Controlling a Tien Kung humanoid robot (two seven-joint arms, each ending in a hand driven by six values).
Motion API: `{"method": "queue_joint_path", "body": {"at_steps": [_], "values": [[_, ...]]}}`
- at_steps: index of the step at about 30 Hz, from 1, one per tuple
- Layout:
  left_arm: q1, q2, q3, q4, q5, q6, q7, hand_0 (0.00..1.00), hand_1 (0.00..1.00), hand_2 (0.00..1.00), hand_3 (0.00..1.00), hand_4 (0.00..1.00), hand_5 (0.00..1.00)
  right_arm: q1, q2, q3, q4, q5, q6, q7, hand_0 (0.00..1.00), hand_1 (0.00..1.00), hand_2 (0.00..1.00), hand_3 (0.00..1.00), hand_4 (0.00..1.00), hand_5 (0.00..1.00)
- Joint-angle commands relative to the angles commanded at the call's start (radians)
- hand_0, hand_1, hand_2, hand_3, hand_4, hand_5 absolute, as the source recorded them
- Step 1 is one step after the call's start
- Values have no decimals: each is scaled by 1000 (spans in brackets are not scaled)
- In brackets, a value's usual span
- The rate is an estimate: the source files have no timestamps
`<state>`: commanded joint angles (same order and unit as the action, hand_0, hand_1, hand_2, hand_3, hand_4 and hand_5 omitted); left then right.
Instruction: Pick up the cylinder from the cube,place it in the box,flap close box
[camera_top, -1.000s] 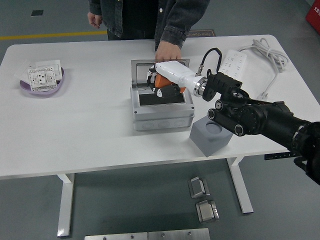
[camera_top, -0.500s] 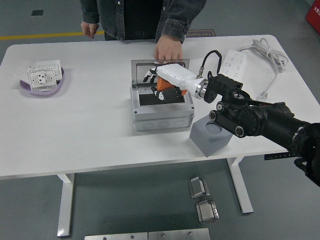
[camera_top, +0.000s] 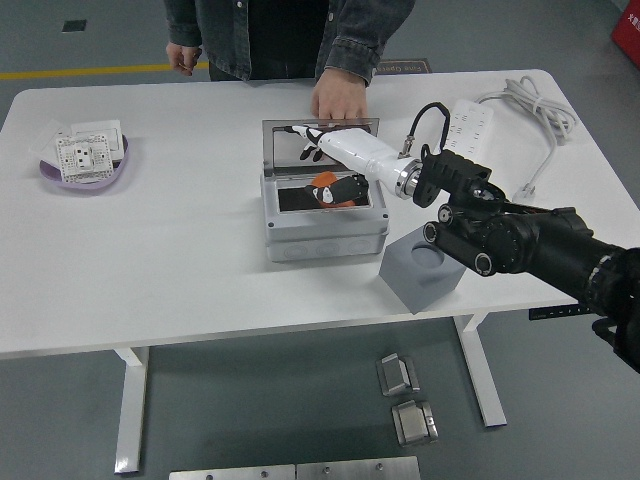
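Presently the orange cylinder lies inside the grey box, on the dark floor of its cavity, off the grey cube, whose round socket stands empty. It appears to lie on its side, long axis running roughly left to right with a slight tilt, though the hand partly hides it. The right hand hovers over the box with fingers spread toward the raised lid; nothing is pinched, as far as can be seen. Judged: 2 of 3 steps done; the lid remains to be closed. A person's hand is held against the back of the lid.
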<state>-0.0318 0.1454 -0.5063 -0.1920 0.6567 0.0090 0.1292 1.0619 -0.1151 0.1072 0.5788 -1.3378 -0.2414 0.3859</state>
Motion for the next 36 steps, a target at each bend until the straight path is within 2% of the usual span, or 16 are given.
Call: {"method": "queue_joint_path", "body": {"at_steps": [4, 11, 16, 19, 23, 29, 36], "values": [[4, -3, 3, 0, -5, 0, -1, 657, 666, 565, 601, 611, 244, -19, -20, 39, 37, -22, 4, -9, 690, 638, 734, 998, 695, 194], [24, -13, -1, 1, -14, 1, -1, 657, 666, 562, 599, 610, 246, -66, -145, 185, 212, -98, 63, -81, 689, 624, 727, 998, 701, 205], [25, -11, 0, 1, -20, 2, -2, 656, 666, 563, 601, 611, 243, -28, -198, 280, 342, -117, 99, -120, 677, 613, 725, 998, 698, 215], [22, -9, 4, 0, -25, 3, -2, 656, 666, 563, 601, 611, 243, 13, -200, 301, 374, -113, 109, -128, 677, 613, 725, 998, 698, 215], [19, -6, 2, -2, -23, 2, 1, 655, 665, 563, 601, 610, 244, 61, -183, 301, 339, -93, 117, -125, 651, 594, 726, 998, 704, 227], [12, 0, -7, -4, -12, 0, 7, 655, 664, 563, 600, 610, 246, 122, -135, 259, 219, -30, 132, -103, 646, 594, 724, 998, 704, 228], [-2, 12, -6, -6, -9, -1, 9, 654, 664, 562, 600, 609, 247, 184, -69, 153, 63, 80, 149, -82, 652, 593, 723, 990, 699, 232]]}}
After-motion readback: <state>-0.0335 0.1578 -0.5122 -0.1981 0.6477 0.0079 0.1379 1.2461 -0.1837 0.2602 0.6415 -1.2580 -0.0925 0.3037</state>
